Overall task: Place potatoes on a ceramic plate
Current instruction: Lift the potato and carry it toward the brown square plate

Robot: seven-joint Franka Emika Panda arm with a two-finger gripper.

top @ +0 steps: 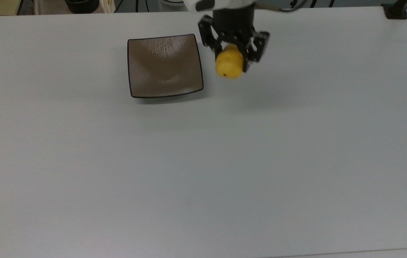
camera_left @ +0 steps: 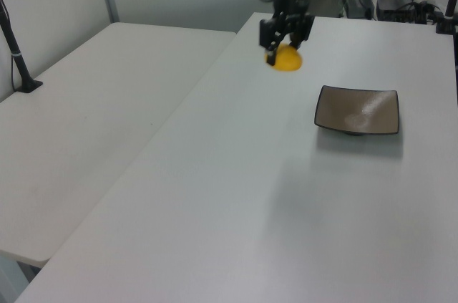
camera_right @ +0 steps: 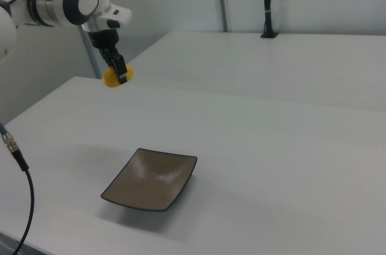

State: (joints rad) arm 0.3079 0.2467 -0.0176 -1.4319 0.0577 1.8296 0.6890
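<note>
Top view shows the potato [top: 228, 66] clamped in my gripper [top: 233, 48], carried high above the desk [top: 224, 161] just beside the top view's right edge of the ceramic plate [top: 164, 65] (still bare). I judge carrying underway; next, shift over its middle, lower, release.

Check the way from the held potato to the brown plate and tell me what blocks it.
Nothing visible does. The gripper holds the potato in the air, just off the top view's right of the ceramic plate; bare white table lies between them, and the plate holds nothing.
</note>
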